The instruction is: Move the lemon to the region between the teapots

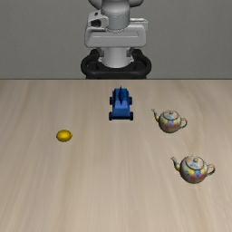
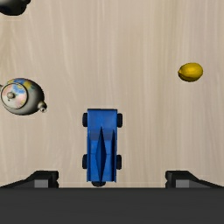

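Observation:
A small yellow lemon [image 1: 63, 136] lies on the wooden table toward the exterior view's left. Two patterned teapots stand at the exterior view's right, one [image 1: 169, 120] farther back and one [image 1: 193, 168] nearer the front, with a bare gap between them. In the wrist view my gripper [image 2: 112, 179] is open, its fingertips [image 2: 39, 178] spread wide and high above the table, over a blue toy car [image 2: 102, 144]. From there the lemon [image 2: 191, 72] lies off to one side and a teapot [image 2: 22, 95] to the other. A second teapot [image 2: 13, 5] is cut off by the frame edge.
The blue toy car [image 1: 120, 103] sits mid-table just in front of the robot's base [image 1: 116, 62]. The wooden tabletop [image 1: 109, 190] stretches wide between the lemon and the teapots.

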Tool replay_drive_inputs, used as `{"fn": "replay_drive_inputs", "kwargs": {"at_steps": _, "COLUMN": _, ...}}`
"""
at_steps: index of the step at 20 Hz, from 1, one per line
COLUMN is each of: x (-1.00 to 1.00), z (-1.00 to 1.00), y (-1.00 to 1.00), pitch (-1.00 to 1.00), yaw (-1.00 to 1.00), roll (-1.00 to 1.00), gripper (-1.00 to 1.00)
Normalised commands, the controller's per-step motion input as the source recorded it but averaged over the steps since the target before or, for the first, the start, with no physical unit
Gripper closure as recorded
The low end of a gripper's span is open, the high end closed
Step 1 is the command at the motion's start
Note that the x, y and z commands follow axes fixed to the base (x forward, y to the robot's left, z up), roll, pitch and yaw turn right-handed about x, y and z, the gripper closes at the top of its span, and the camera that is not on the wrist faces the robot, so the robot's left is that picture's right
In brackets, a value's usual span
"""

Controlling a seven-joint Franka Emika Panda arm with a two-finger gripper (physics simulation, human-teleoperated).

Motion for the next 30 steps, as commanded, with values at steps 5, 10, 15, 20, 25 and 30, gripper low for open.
{"fn": "replay_drive_inputs", "kwargs": {"at_steps": 5, "x": 0.0, "z": 0.0, "y": -1.0, "pitch": 0.0, "yaw": 0.0, "roll": 0.0, "gripper": -1.0}}
{"fn": "replay_drive_inputs", "kwargs": {"at_steps": 10, "x": 0.0, "z": 0.0, "y": -1.0, "pitch": 0.0, "yaw": 0.0, "roll": 0.0, "gripper": -1.0}}
{"fn": "replay_drive_inputs", "kwargs": {"at_steps": 15, "x": 0.0, "z": 0.0, "y": -1.0, "pitch": 0.0, "yaw": 0.0, "roll": 0.0, "gripper": -1.0}}
{"fn": "replay_drive_inputs", "kwargs": {"at_steps": 20, "x": 1.0, "z": 0.0, "y": 0.0, "pitch": 0.0, "yaw": 0.0, "roll": 0.0, "gripper": -1.0}}
{"fn": "replay_drive_inputs", "kwargs": {"at_steps": 25, "x": 1.0, "z": 0.0, "y": 0.0, "pitch": 0.0, "yaw": 0.0, "roll": 0.0, "gripper": -1.0}}
{"fn": "replay_drive_inputs", "kwargs": {"at_steps": 30, "x": 0.2, "z": -0.6, "y": 0.2, "pitch": 0.0, "yaw": 0.0, "roll": 0.0, "gripper": -1.0}}
